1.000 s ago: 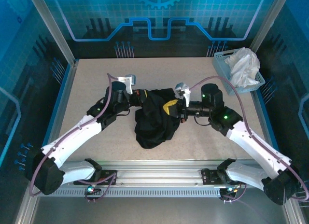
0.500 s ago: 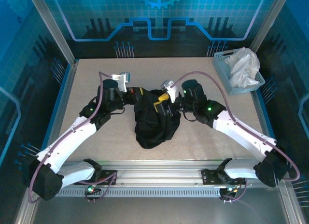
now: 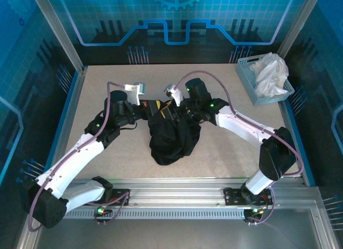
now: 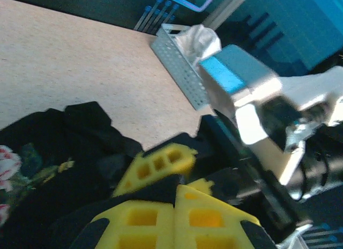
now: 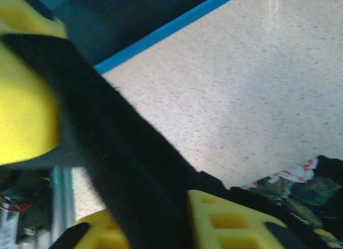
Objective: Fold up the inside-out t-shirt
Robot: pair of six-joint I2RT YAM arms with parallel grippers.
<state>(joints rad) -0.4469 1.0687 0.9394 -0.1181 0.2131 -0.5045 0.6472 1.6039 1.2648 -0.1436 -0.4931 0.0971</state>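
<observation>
Left gripper (image 3: 152, 106) and right gripper (image 3: 173, 110) each clamp the t-shirt (image 3: 172, 139) at its far edge.
You have a crumpled heap: not spread, no fold made yet.

T-shirt (image 3: 171, 139) at table (image 3: 107, 82) centre; basket (image 3: 249, 83) (cloth (image 3: 270, 72) in it, seemingly) at far right corner

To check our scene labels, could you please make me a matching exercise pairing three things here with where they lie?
Things:
1. t-shirt
2. basket
3. white cloth

Places:
A. inside the basket
B. far right corner of the table
C. crumpled mid-table

Pairs: 1-C, 2-B, 3-A
</observation>
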